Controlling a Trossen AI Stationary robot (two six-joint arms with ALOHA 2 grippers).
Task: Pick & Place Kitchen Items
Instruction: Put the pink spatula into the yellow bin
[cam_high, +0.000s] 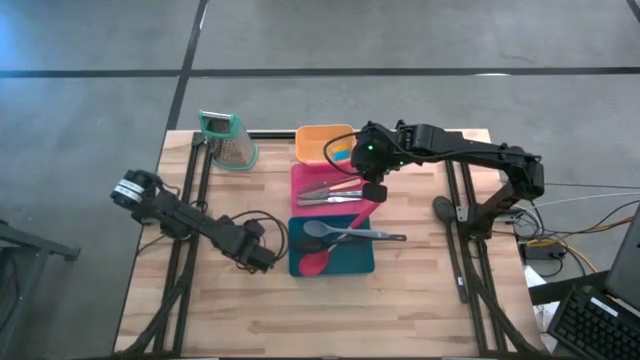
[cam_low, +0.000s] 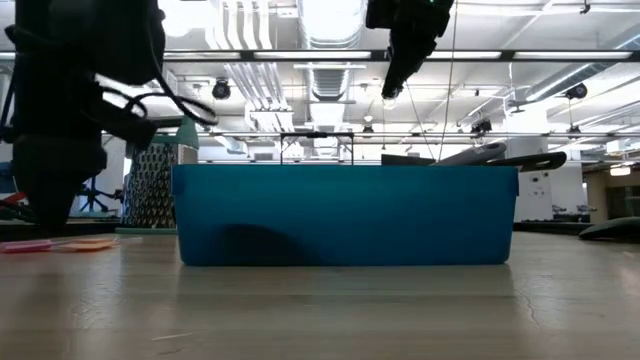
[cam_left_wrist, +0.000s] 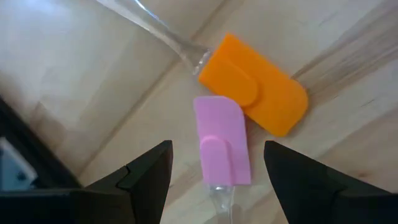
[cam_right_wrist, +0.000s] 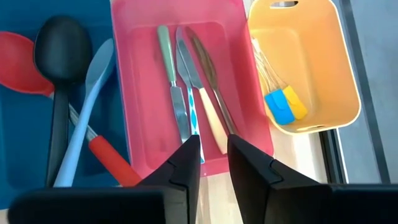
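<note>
A pink spatula head (cam_left_wrist: 221, 140) and an orange spatula head (cam_left_wrist: 255, 93), both on clear handles, lie on the wooden table; they also show in the low view (cam_low: 50, 243). My left gripper (cam_left_wrist: 217, 171) (cam_high: 264, 256) is open just left of the teal tray (cam_high: 345, 264), one finger on either side of the pink spatula without touching it. My right gripper (cam_right_wrist: 214, 155) (cam_high: 375, 190) hangs empty above the pink tray (cam_right_wrist: 140, 81), its fingers a narrow gap apart. That tray holds slim knives (cam_right_wrist: 186, 93). Red, black and grey long spoons (cam_right_wrist: 59, 93) lie in the teal tray.
The orange tray (cam_high: 318, 135) at the far edge holds small blue and yellow pieces (cam_right_wrist: 286, 106). The green-topped metal grater (cam_high: 228, 140) stands at the far left. Bare wood lies along the table's near edge (cam_high: 330, 320).
</note>
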